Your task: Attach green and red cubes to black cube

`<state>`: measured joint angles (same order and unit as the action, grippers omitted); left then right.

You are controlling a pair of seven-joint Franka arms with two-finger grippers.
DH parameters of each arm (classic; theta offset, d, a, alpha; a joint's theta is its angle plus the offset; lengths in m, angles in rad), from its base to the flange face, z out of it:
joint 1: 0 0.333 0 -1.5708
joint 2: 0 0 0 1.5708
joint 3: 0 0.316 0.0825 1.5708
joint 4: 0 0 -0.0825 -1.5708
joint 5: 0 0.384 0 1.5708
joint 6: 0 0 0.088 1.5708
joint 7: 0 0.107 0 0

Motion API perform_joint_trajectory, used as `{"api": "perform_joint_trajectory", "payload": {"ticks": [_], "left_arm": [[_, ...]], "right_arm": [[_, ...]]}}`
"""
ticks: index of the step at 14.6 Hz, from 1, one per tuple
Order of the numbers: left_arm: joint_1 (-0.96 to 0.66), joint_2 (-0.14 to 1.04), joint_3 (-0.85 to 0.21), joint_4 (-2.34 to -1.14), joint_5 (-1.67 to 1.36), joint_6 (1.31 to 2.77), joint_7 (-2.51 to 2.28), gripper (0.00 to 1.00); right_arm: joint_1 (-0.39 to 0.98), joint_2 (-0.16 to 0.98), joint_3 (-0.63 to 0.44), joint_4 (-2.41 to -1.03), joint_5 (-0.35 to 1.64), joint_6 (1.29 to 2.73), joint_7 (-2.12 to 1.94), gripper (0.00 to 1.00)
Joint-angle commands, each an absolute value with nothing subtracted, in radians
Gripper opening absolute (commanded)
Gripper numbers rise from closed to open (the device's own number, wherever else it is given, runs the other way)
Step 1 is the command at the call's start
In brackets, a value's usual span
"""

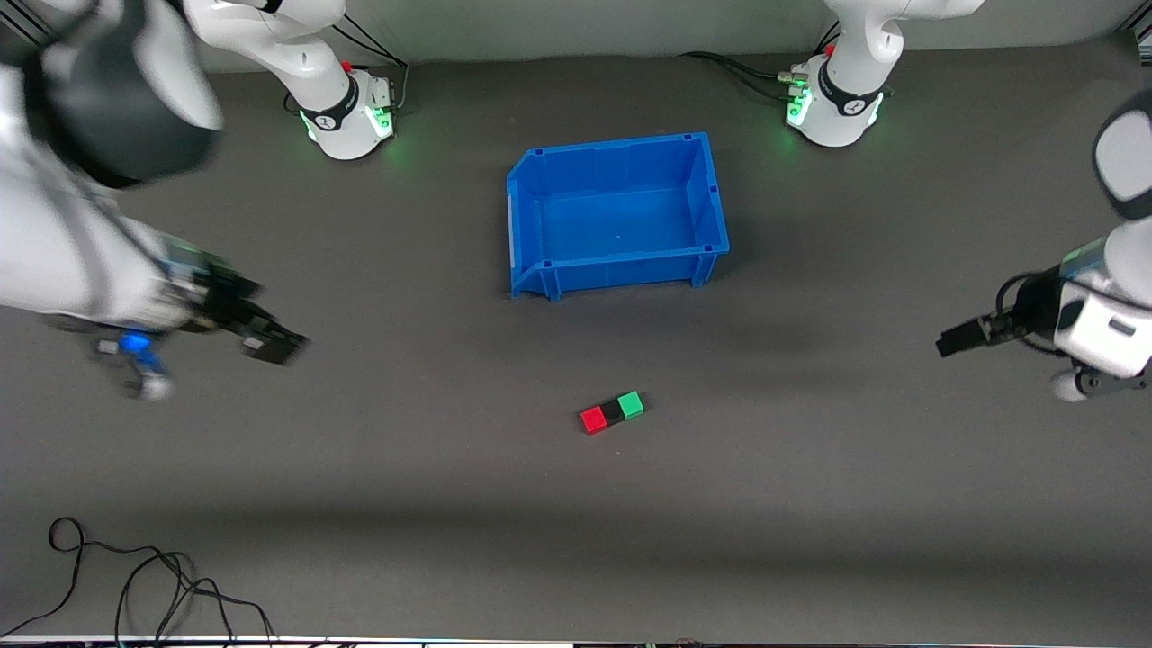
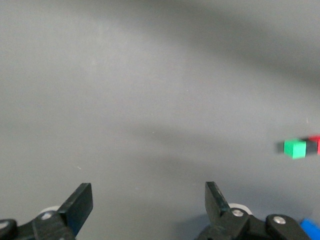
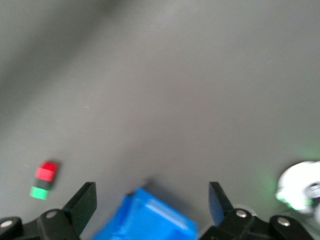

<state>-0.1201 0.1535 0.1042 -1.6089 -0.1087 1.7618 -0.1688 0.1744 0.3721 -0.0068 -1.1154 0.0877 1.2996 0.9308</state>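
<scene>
The small bright red cube (image 1: 593, 419), matte black cube (image 1: 613, 411) and bright green cube (image 1: 632, 404) lie joined on the worktop (image 1: 378, 450), well apart from both empty, open claws, left claw (image 1: 956, 338) and right claw (image 1: 274, 346); they seem light and stiff, best pinched across flat side faces.

blue bin (image 1: 617, 270): glossy smooth plastic. surface (image 1: 810, 504): matt dark grey. arm shells (image 1: 1102, 328): glossy white plastic.

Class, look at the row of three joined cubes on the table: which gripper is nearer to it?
Roughly level; the right gripper looks marginally nearer. It hangs open toward the right arm's end, the left gripper open toward the left arm's end, the cube row between them.
</scene>
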Motion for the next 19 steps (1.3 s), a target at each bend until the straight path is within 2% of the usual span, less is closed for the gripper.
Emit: {"api": "perform_joint_trajectory", "payload": {"ticks": [1, 3, 6, 13, 16, 19], "left_arm": [[-0.130, 0.094, 0.107, -1.580, -0.081, 1.680, -0.055, 1.00], [-0.130, 0.054, 0.107, -1.575, -0.080, 1.646, -0.051, 1.00], [-0.132, 0.011, 0.101, -1.583, -0.078, 1.638, -0.040, 1.00], [-0.120, 0.006, 0.075, -1.575, -0.057, 1.618, -0.026, 1.00], [-0.025, 0.005, -0.026, -1.574, -0.057, 1.618, -0.023, 1.00], [-0.028, 0.000, -0.026, -1.575, -0.049, 1.614, -0.017, 1.00]], "right_arm": [[0.085, 0.263, -0.002, -1.215, 0.089, 1.256, 0.641, 0.99], [0.060, 0.220, -0.038, -1.265, 0.077, 1.255, 0.423, 0.99], [0.061, 0.215, -0.124, -1.284, 0.077, 1.275, 0.211, 0.99], [0.083, 0.126, -0.133, -1.452, 0.057, 1.445, 0.172, 0.99], [0.094, 0.123, -0.132, -1.459, 0.009, 1.457, 0.099, 0.99], [0.084, 0.097, -0.133, -1.497, 0.009, 1.492, 0.054, 0.99]]}}
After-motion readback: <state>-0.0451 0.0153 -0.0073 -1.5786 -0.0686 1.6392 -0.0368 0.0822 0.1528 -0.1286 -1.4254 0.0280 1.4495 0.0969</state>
